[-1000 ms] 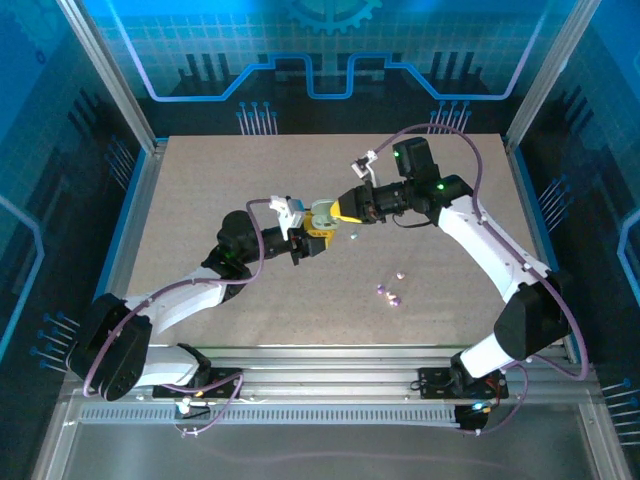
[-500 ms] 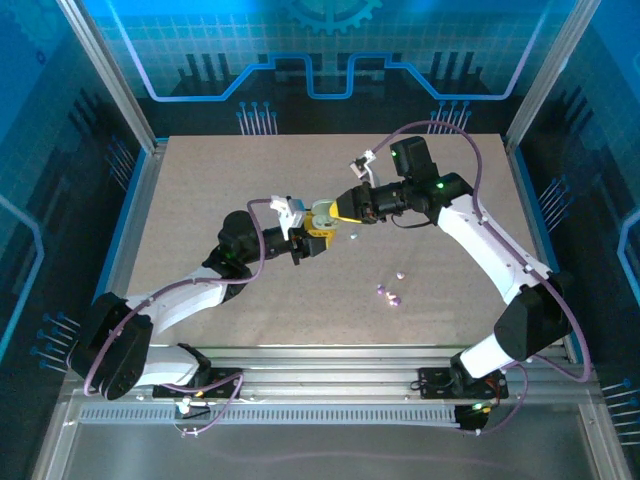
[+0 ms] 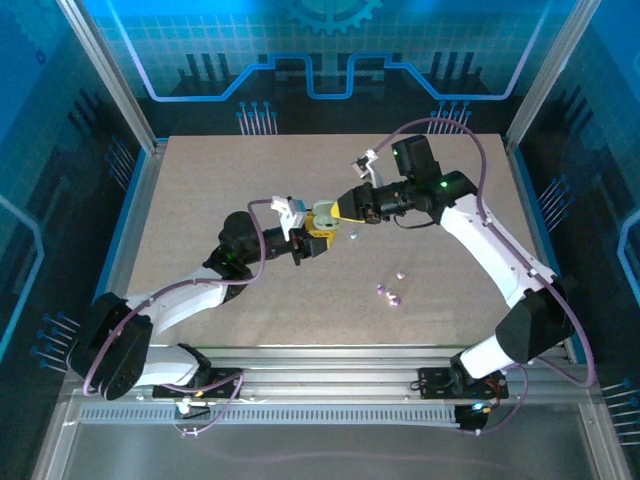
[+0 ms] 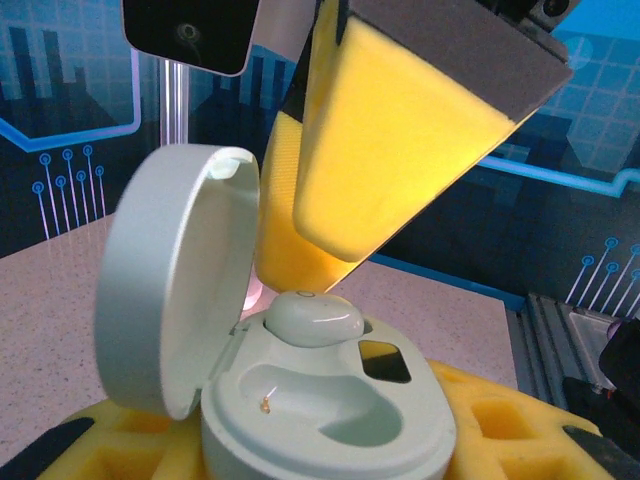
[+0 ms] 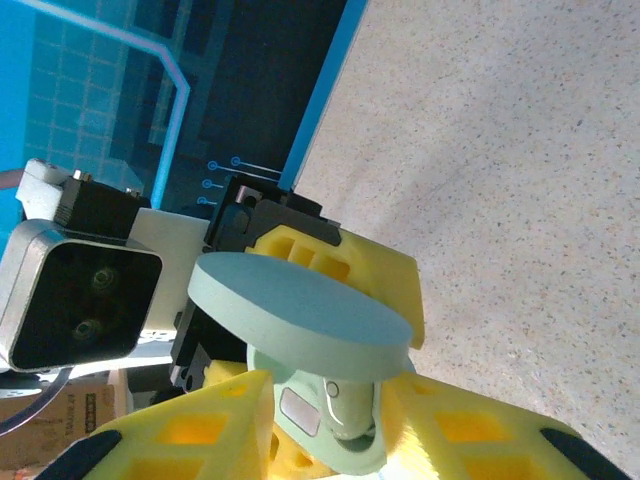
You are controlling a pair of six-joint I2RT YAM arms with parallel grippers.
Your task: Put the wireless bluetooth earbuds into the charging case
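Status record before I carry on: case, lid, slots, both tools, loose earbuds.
case: charging case, pale, held up between the two arms
lid: lid open, standing up at one side
seated: one earbud in the far slot
free slot: near slot empty
left tool: left tool shut on the charging case
right tool: right tool over the case, jaws apart either side of the seated earbud; contact unclear
loose earbuds: loose earbuds, a few on the table, towards the right arm

Top camera looks down over the whole bench [image 3: 200, 200] from behind the arms [image 3: 190, 295]; wrist cameras face each other, close on the open case [image 4: 330, 440].
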